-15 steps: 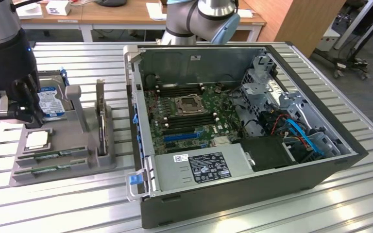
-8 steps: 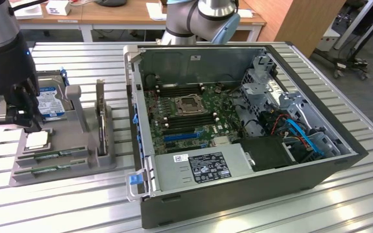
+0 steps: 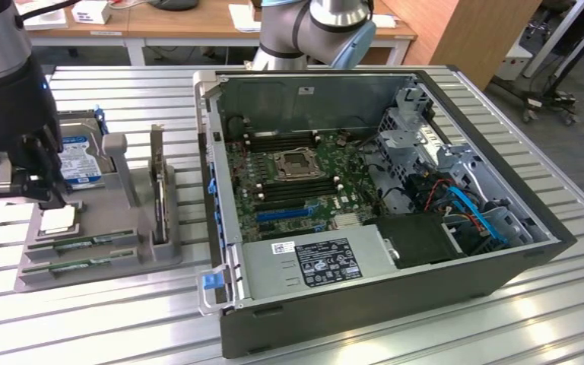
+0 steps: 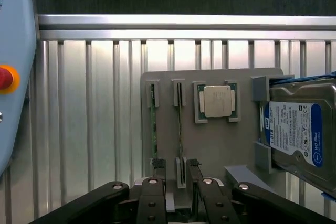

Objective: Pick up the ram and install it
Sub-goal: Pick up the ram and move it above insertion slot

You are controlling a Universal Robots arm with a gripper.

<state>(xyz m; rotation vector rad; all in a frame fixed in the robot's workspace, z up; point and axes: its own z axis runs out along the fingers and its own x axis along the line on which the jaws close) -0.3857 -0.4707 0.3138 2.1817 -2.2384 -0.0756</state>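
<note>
Two green ram sticks [image 4: 180, 121] [image 4: 153, 124] stand on edge in slots of a grey holder tray [image 4: 210, 145]; in the exterior view they lie at the tray's near end [image 3: 79, 243]. My gripper [image 4: 176, 165] hangs above the tray with its black fingers [image 4: 159, 167] open, one on each side of the end of the stick nearer the processor chip. It touches neither stick and holds nothing. In the exterior view the gripper [image 3: 46, 194] is at the left, over the tray. The open computer case [image 3: 373, 190] shows its motherboard [image 3: 292, 175] with dark memory slots [image 3: 294, 187].
The tray also carries a processor chip [image 4: 217, 100], a blue-labelled hard drive [image 4: 299, 135] and an upright dark expansion card [image 3: 158, 190]. A pale pendant with a red button [image 4: 4, 77] lies beside the ribbed metal table [image 4: 94, 103]. A power supply [image 3: 312, 262] fills the case's near end.
</note>
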